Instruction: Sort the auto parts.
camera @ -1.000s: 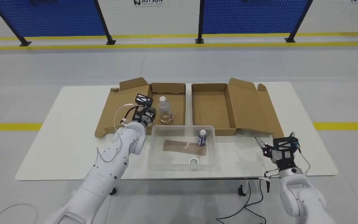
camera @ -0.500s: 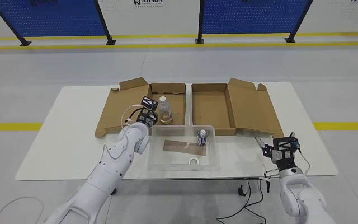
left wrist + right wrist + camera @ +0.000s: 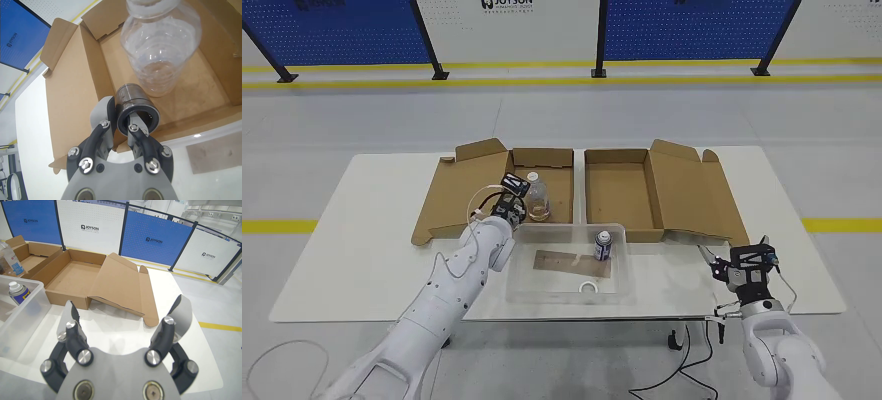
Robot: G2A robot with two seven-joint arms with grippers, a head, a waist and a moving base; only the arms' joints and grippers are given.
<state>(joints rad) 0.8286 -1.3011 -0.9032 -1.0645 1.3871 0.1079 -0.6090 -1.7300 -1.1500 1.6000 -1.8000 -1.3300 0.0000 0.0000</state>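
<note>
Grip first: the left pincer [image 3: 122, 112] is clenched on the metal sleeve [image 3: 132, 102], one finger inside its bore and one outside. It hangs over the left cardboard box's [image 3: 75, 94] near wall. The clear bottle [image 3: 160, 53] stands just beside it, with bare box floor around. The sleeve's long axis runs along the fingers, bore open toward the wrist. The right pincer [image 3: 128, 311] is spread wide and released above the tabletop's [image 3: 121, 330] right near corner.

Upper middle of the top view: the clear bottle [image 3: 535, 196] stands upright in the left cardboard box [image 3: 558, 185], just beside the metal sleeve [image 3: 132, 102] pinched by the left gripper [image 3: 121, 112] over the box's lower edge. The right cardboard box [image 3: 617, 195] shows bare floor, open from above. A spray can [image 3: 604, 243] stands at the right end of the plastic bin [image 3: 520, 262].
</note>
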